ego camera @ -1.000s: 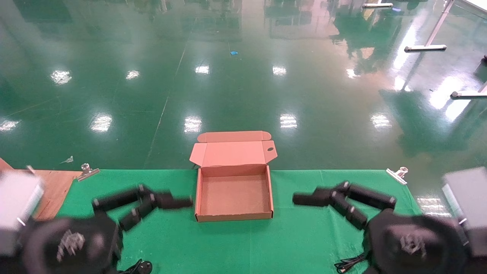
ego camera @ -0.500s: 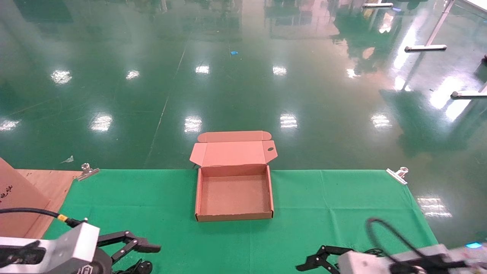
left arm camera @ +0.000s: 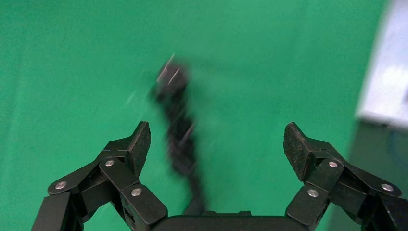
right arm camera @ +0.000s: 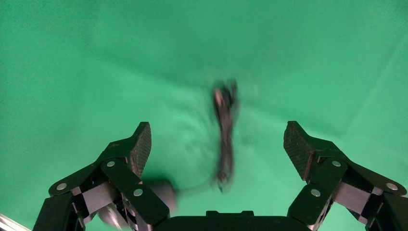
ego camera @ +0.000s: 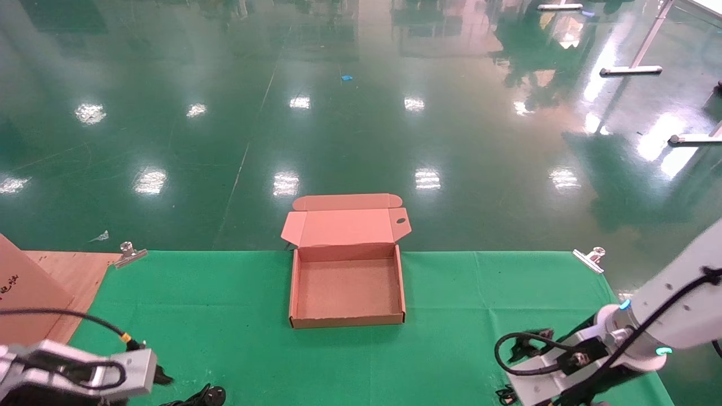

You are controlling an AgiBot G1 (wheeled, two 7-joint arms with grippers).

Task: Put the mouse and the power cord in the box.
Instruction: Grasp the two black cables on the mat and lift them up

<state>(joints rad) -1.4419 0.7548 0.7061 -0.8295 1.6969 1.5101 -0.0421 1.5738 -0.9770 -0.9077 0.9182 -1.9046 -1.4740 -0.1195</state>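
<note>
While both claws hang wide open over the green cloth [ego camera: 237, 293] on the counter, neither grips anything.

Below the left claw [left arm camera: 216, 144] lies the cord [left arm camera: 177, 125], a black bundle with a chunky plug end whose metal prongs glint; it is smeared by motion. It runs between the two spread fingers [left arm camera: 137, 147], the plug at the far end beyond the fingertips, the rest trailing back under the claw's base. It touches neither finger.

Below the right claw [right arm camera: 216, 144] lies a thin, blurred black cable bundle [right arm camera: 225, 130], also between the open fingers [right arm camera: 139, 147] and clear of both. Close beside the claw's base, partly behind one finger's linkage, a dark rounded shape [right arm camera: 161, 195] joins that cable; it appears to be the mouse, though the blur makes this uncertain.

From the head view, the box [ego camera: 347, 285] stands open at the far middle of the cloth, a shallow brown cardboard tray with its lid [ego camera: 345, 225] folded back and a small dark hole near one lid corner. It lies well ahead of both claws and between them, and neither wrist view shows it. That view shows only the cord's plug [ego camera: 211, 396] at the near edge beside the left arm; the claws' fingers are partly hidden there behind the arms.
</note>
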